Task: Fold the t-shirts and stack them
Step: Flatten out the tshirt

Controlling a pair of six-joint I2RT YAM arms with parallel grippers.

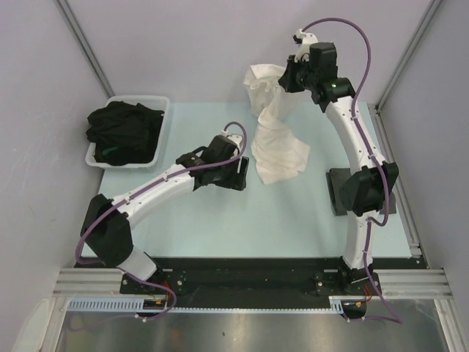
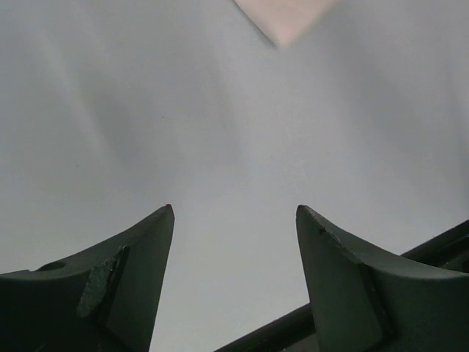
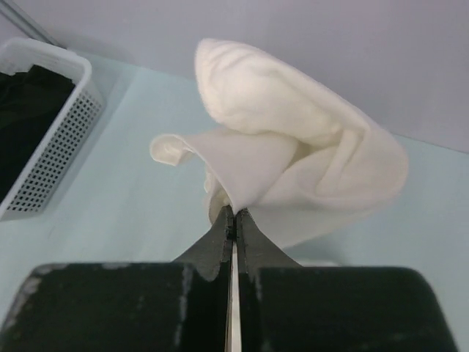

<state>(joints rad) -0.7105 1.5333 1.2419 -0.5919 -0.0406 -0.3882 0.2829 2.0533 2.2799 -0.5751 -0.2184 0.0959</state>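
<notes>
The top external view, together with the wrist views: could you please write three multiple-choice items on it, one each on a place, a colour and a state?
1. Where do the black clothes lie?
A. In the white tub
B. Draped over an arm
C. In a gripper

2. What colour is the t-shirt that the right gripper holds?
A. Black
B. Cream-white
C. Red

3. How does the left gripper stand?
A. Shut on cloth
B. Shut, empty
C. Open, empty

Key:
1 A, they fill the tub at the far left.
2 B, pale cloth hangs from its shut jaws.
3 C, its jaws stand apart over the table, with nothing between them.
</notes>
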